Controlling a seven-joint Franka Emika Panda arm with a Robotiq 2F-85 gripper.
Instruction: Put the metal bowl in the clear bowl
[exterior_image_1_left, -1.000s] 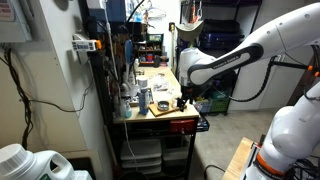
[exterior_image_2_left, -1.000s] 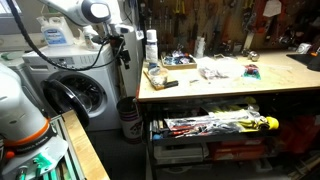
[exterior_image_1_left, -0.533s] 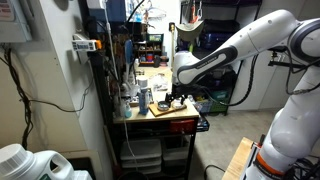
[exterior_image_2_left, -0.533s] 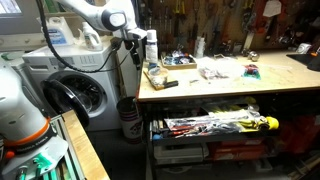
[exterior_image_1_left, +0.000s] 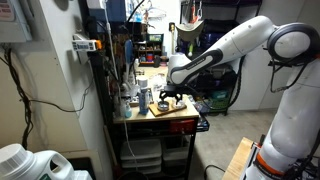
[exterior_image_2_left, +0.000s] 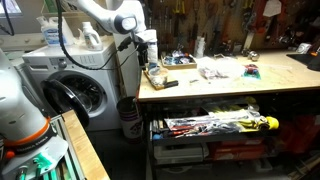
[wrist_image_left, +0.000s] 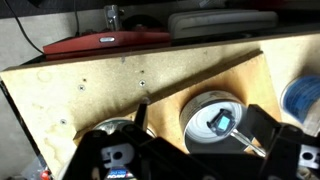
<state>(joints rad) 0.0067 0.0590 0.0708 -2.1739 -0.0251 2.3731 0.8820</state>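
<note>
The pincer (wrist_image_left: 196, 122) is open, its fingers (wrist_image_left: 275, 145) spread wide and low over the tabletop (wrist_image_left: 80, 90). The metal bowl (wrist_image_left: 213, 125) sits on the wooden board (wrist_image_left: 235, 85), showing between the two fingers, at 12 o'clock from the wrist. Whether they touch it cannot be told. The blue container (wrist_image_left: 302, 100) lies at its 3 o'clock, cut off by the picture's edge.

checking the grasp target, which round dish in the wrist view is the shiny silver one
The metal bowl on the wooden board, mid-picture, with a pale silvery rim. The round thing at the right edge is bluish and half cut off.
</note>
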